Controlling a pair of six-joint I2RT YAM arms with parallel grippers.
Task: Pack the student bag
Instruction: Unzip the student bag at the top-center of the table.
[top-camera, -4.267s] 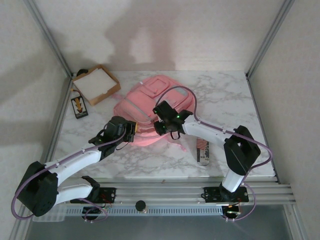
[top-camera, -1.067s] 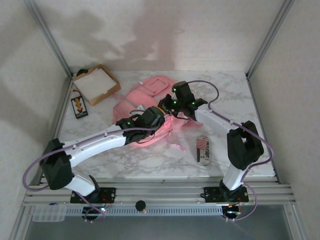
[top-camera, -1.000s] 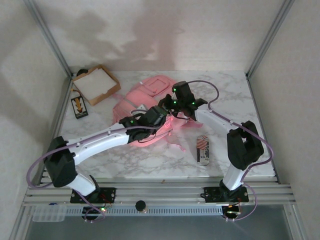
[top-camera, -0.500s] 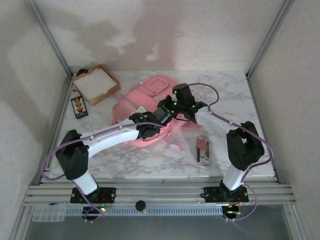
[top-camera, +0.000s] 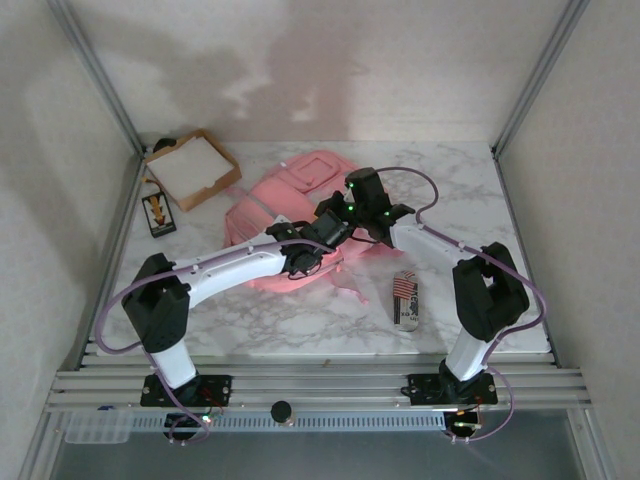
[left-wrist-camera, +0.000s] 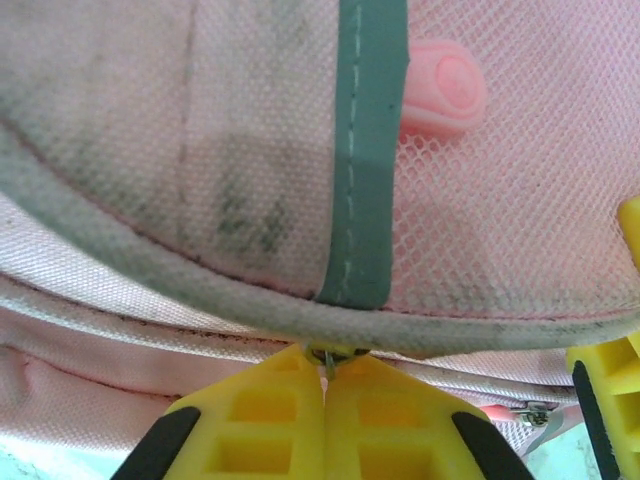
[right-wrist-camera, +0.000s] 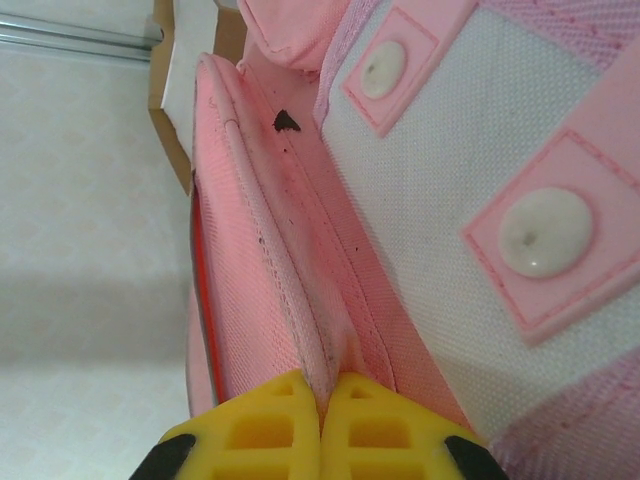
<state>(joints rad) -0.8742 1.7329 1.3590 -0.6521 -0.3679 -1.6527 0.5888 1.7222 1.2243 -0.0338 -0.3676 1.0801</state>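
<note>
1. Nearest, a flag-printed pouch (top-camera: 404, 300) lies unpacked on the marble table (top-camera: 470, 190).
2. Mid-table, the pink student bag (top-camera: 305, 178) lies flat with both arms reaching over it.
3. The left gripper (left-wrist-camera: 325, 388), half spread a second ago, has now clamped onto the small metal zipper pull (left-wrist-camera: 326, 358) under the bag's grey-piped edge.
4. The right gripper (right-wrist-camera: 322, 402) stays pinched on a pink seam fold, bracing the fabric.
5. With the pull caught and the cloth pinned, unzipping looks ready to begin; nothing appears packed yet.
6. Farthest, a shallow cardboard box (top-camera: 193, 168) sits in the back-left corner.
</note>
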